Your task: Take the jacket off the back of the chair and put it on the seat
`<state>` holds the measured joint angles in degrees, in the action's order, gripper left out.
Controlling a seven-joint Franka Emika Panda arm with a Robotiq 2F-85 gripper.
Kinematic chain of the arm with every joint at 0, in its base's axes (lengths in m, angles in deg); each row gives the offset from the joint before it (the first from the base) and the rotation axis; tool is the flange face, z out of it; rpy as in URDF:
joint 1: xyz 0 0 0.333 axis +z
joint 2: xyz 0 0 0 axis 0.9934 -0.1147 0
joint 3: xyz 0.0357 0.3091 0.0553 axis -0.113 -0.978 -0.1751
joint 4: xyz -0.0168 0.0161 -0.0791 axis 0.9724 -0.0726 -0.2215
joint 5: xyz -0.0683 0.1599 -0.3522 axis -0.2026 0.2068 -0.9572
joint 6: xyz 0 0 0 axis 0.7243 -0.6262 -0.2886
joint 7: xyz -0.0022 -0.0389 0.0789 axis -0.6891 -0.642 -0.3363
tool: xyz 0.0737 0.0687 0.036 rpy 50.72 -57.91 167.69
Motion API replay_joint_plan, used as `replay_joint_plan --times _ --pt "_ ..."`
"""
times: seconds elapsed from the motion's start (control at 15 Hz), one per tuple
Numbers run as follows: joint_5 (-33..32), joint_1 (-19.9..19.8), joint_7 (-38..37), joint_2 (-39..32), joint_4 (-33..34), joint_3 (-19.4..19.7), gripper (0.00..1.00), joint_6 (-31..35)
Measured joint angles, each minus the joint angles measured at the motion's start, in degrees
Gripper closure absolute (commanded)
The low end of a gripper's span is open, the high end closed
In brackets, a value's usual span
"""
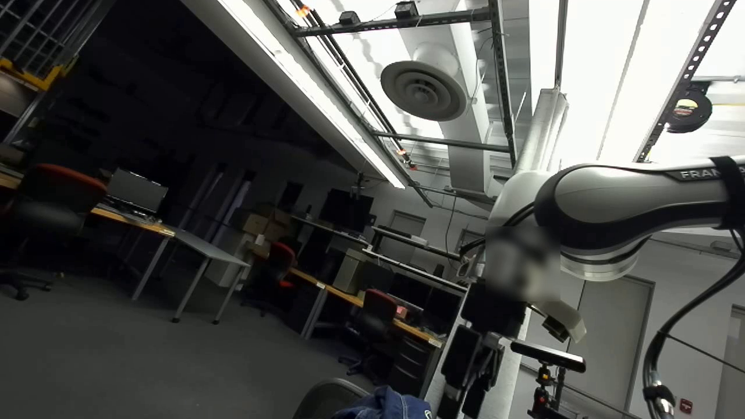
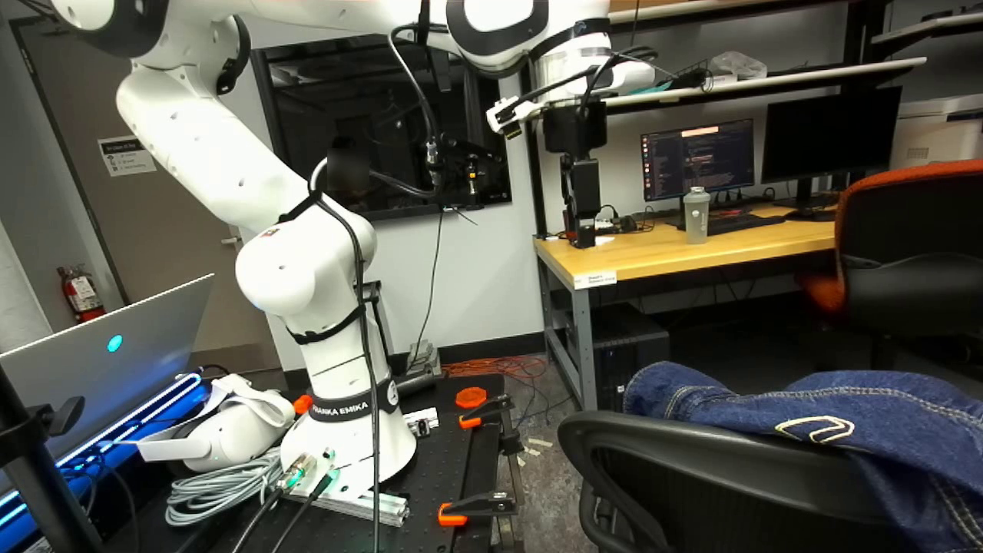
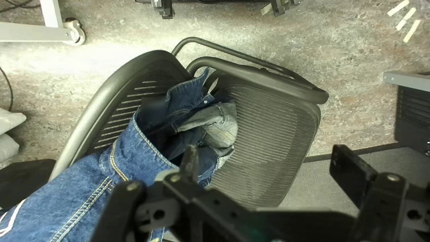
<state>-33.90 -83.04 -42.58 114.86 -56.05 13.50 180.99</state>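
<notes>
A blue denim jacket [image 3: 80, 185] lies over the top of the chair's back [image 3: 89, 116] in the wrist view. Its opening and paler inner cloth hang toward the mesh seat [image 3: 268, 134]; whether they touch it I cannot tell. The jacket also shows in both exterior views [image 1: 387, 404] [image 2: 914, 415], over the dark chair back [image 2: 722, 476]. My gripper [image 3: 267, 159] is open and empty, pointing down above the chair. Its left finger overlaps the jacket in the wrist view; its right finger is over the floor past the seat. In both exterior views the gripper [image 1: 468, 390] [image 2: 584, 234] is apart from the jacket.
A wooden desk [image 2: 691, 250] with a bottle [image 2: 696, 215] and monitors stands behind, with an orange chair [image 2: 906, 238] at it. Orange-tipped clamps [image 2: 476, 507] sit on the edge of the robot's black table [image 2: 430, 530]. A desk leg [image 3: 408, 80] shows at the right of the wrist view.
</notes>
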Motion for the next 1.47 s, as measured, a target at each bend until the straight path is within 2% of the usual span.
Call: replay_joint_plan --times 0.93,1.47 --pt "0.0 -0.3 0.0 -0.9 0.2 0.3 0.0 0.4" --pt "0.0 -4.9 -3.5 -9.2 3.5 1.8 0.0 9.2"
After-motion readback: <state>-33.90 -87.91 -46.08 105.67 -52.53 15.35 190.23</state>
